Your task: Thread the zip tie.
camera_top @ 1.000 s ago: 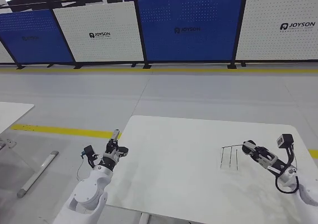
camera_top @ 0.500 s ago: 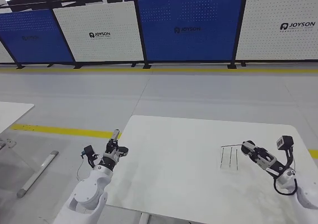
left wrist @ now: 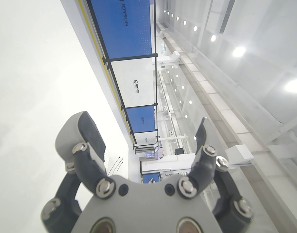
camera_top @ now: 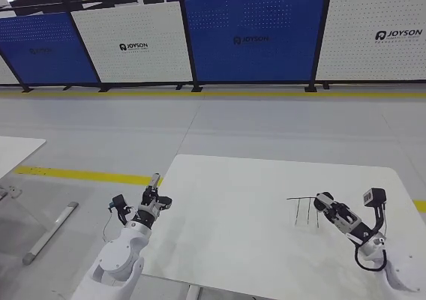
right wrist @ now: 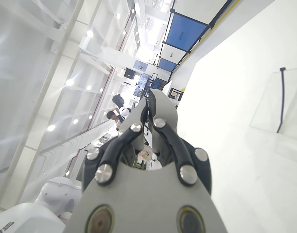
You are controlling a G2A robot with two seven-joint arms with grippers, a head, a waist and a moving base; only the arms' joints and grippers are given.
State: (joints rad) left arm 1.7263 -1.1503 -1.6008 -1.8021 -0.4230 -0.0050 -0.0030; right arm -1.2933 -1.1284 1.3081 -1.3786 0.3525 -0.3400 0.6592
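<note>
A clear sheet (right wrist: 265, 115) lies flat on the bench (camera_top: 228, 240), and in the right wrist view one loose zip tie (right wrist: 282, 98) rests on it. The top view gives the loose zip ties (camera_top: 308, 215) as thin dark lines toward the bench's 3 o'clock side. Just beside them, the right gripper (camera_top: 319, 199) has its jaws clenched on the held zip tie (camera_top: 301, 199), which points toward 9 o'clock. The left gripper (camera_top: 157, 191) sits at the 9 o'clock edge, well apart from the ties, jaws released and holding nothing.
</note>
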